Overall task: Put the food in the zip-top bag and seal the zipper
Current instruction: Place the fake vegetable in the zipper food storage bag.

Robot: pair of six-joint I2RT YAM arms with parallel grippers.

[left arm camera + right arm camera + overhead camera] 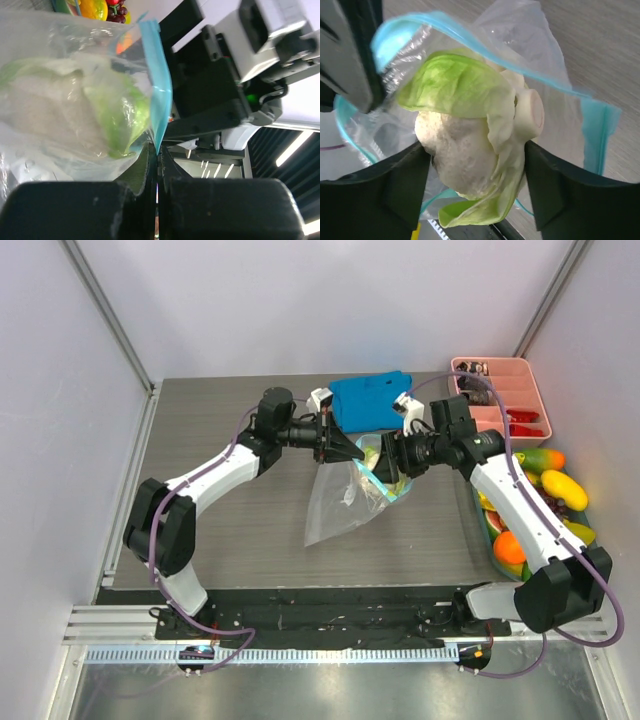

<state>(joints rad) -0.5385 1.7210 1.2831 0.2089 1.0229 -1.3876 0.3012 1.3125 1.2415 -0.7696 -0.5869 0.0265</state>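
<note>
The clear zip-top bag (pixel 340 505) hangs over the table between both grippers. My left gripper (pixel 350 452) is shut on its rim, with the light-blue zipper (pixel 157 85) pinched between the fingers (pixel 157 150). The food here is a white cauliflower (pixel 465 145) with green leaves, sitting in the bag's open mouth. My right gripper (pixel 476 150) is opening around it, one finger on each side. The zipper (pixel 392 42) curves around the cauliflower in the right wrist view. Through the plastic, the cauliflower (pixel 75 110) shows in the left wrist view.
A blue folded cloth (pixel 370 400) lies just behind the grippers. A pink tray (pixel 500 361) with small dark and red bits stands at the back right. More toy fruits (pixel 563 487), with an orange (pixel 510 545), are piled along the right edge.
</note>
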